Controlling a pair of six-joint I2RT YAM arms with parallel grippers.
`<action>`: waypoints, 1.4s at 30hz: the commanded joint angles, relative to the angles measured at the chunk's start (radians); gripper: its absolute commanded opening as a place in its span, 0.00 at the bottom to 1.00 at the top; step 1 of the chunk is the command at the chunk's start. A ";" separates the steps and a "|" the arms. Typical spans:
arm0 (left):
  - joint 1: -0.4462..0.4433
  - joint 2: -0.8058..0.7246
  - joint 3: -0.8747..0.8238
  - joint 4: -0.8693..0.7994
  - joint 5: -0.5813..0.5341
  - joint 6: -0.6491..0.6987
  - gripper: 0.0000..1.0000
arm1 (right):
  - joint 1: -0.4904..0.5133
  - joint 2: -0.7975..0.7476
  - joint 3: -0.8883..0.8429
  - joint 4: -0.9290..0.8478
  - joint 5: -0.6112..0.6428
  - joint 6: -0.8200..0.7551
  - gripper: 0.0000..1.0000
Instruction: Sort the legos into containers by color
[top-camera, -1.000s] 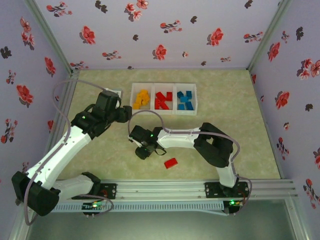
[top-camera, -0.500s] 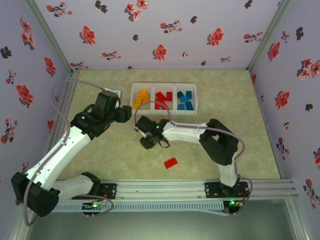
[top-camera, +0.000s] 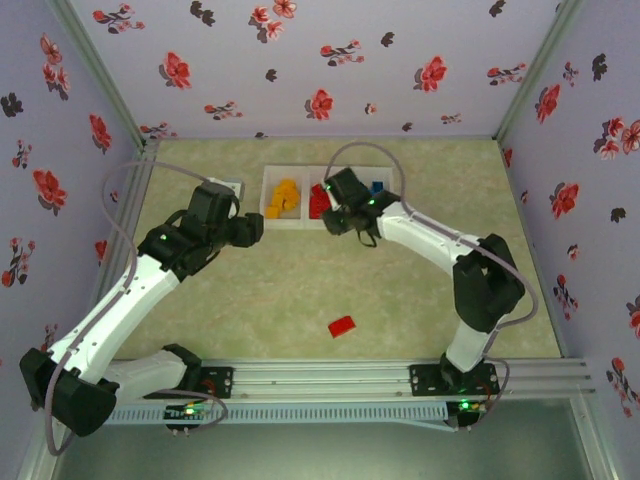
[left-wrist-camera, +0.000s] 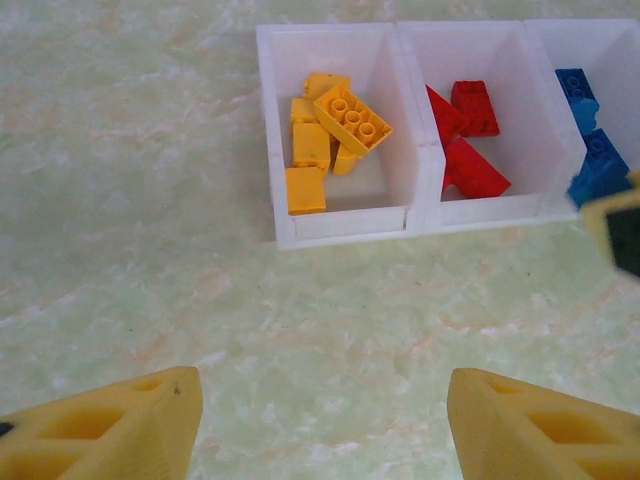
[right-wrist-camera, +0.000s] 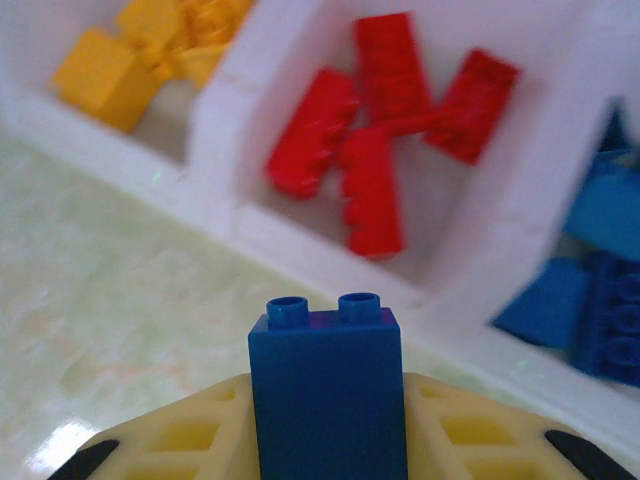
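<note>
Marbled table (top-camera: 300, 290); blue lego (right-wrist-camera: 328, 400) between right jaws

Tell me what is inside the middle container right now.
Red legos, about four, lying loose and overlapping. From above, the right gripper, holding a blue lego, covers part of the middle container, so its floor there goes unseen.
</note>
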 joint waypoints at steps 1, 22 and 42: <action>0.007 -0.004 0.001 -0.018 0.024 0.012 0.66 | -0.083 -0.027 0.062 -0.027 0.002 0.006 0.33; 0.007 0.026 -0.003 -0.028 0.100 -0.014 0.66 | -0.349 0.226 0.409 -0.049 -0.073 0.000 0.33; -0.036 0.085 -0.049 0.008 0.166 -0.069 0.65 | -0.352 0.339 0.452 -0.065 -0.099 0.015 0.63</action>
